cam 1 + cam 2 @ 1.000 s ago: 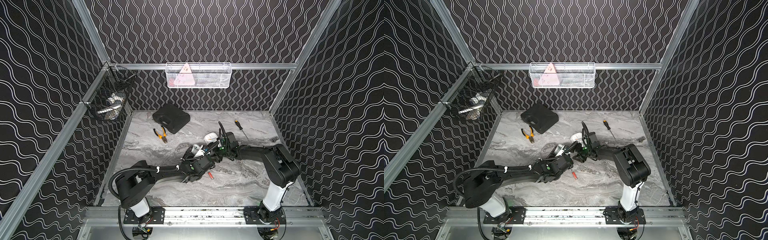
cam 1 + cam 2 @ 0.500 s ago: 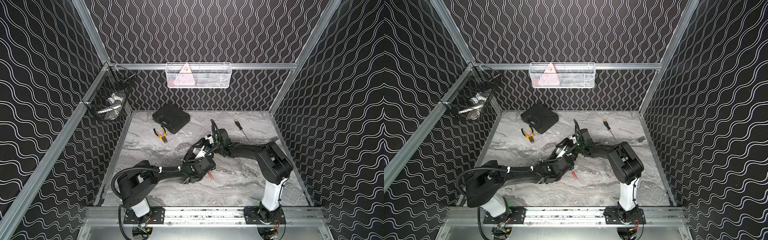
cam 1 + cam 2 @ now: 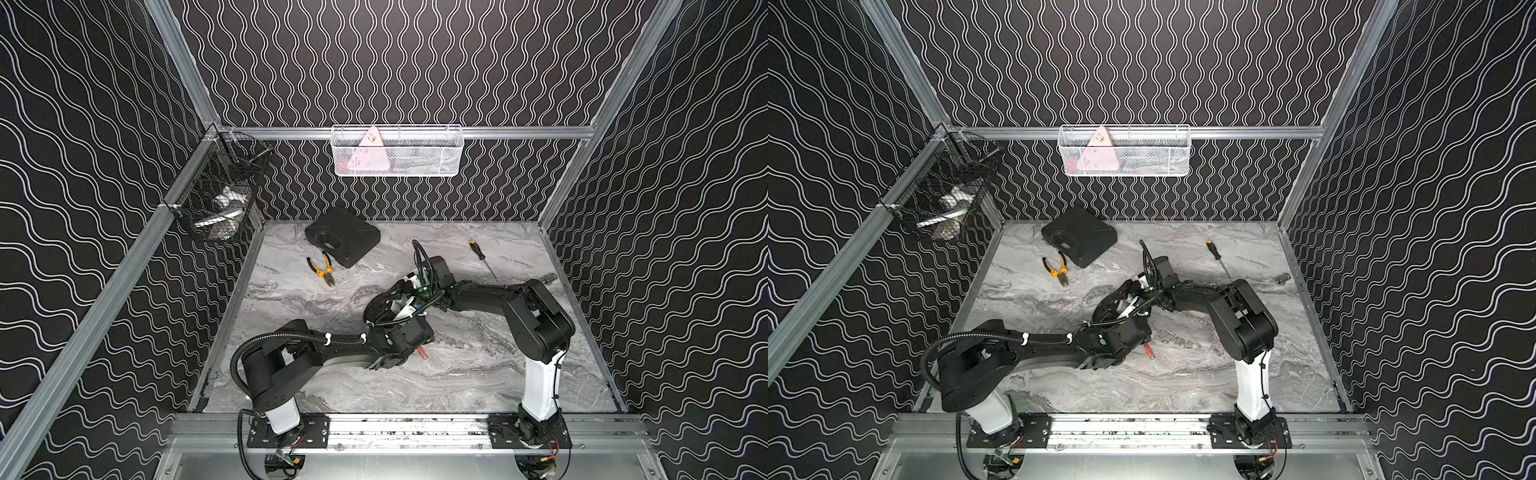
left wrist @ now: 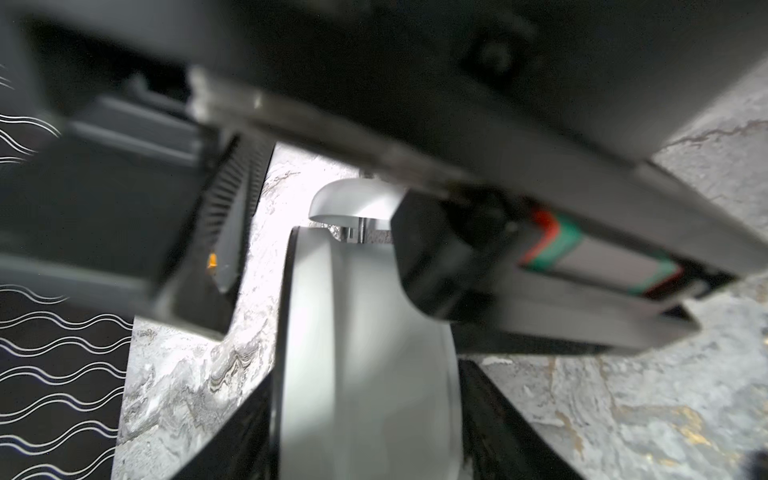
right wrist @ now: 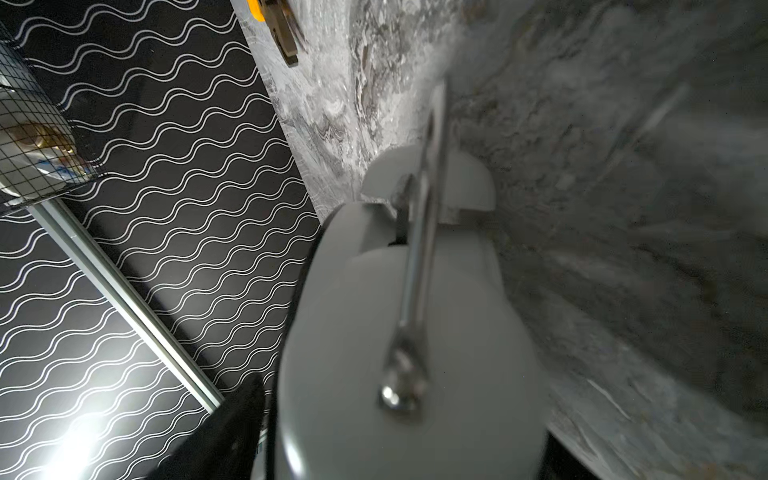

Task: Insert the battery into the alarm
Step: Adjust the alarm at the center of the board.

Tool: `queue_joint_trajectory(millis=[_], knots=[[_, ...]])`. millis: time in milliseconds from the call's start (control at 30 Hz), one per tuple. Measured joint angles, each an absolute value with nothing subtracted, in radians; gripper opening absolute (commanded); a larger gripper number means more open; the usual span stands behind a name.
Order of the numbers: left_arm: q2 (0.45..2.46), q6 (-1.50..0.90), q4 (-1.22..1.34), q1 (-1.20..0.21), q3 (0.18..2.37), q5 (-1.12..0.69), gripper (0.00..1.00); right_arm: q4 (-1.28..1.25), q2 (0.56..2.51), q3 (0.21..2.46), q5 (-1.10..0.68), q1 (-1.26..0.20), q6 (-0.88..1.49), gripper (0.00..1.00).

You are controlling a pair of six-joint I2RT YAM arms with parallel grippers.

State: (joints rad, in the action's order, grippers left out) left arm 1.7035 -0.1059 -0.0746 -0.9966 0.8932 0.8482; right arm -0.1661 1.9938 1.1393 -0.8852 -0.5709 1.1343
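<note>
The right arm has swung in toward its partner. The left gripper (image 4: 365, 374) has its fingers (image 4: 498, 415) pressed to both flanks of the alarm (image 5: 340, 332), mid-table, steadying it, I'd guess, for loading. The right gripper (image 5: 407, 415) straddles the same alarm; clamped or loose, I cannot tell. A small red stick (image 3: 422, 352) lies on the table (image 3: 478, 374) just beside the left wrist, perhaps the battery.

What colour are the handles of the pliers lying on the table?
Orange with black. The pliers show clearest in a top view.
</note>
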Motion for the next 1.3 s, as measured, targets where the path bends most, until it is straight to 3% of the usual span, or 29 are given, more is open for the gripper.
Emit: queue_joint_trajectory(millis=[100, 233, 400, 933, 1067, 1300], knots=[[1.703, -0.102, -0.074, -0.999, 0.893, 0.842, 0.7, -0.129, 1.994, 1.139, -0.875, -0.569, 1.108, 0.56], [1.702, -0.102, -0.074, -0.999, 0.893, 0.833, 0.76, -0.11, 1.998, 1.15, -0.875, -0.568, 1.087, 0.52], [1.671, -0.102, -0.087, -1.003, 0.893, 0.809, 0.99, -0.078, 2.0, 1.163, -0.871, -0.568, 1.054, 0.52], [1.248, -0.171, -0.194, -0.998, 0.828, 0.638, 0.99, -0.001, 2.012, 1.197, -0.858, -0.554, 0.947, 0.55], [1.16, -0.244, -0.174, -0.889, 0.793, 0.529, 0.99, -0.03, 2.011, 1.172, -0.868, -0.55, 0.931, 0.57], [1.151, -0.459, -0.104, -0.569, 0.747, 0.229, 0.99, -0.044, 2.013, 1.125, -0.847, -0.547, 0.928, 0.74]])
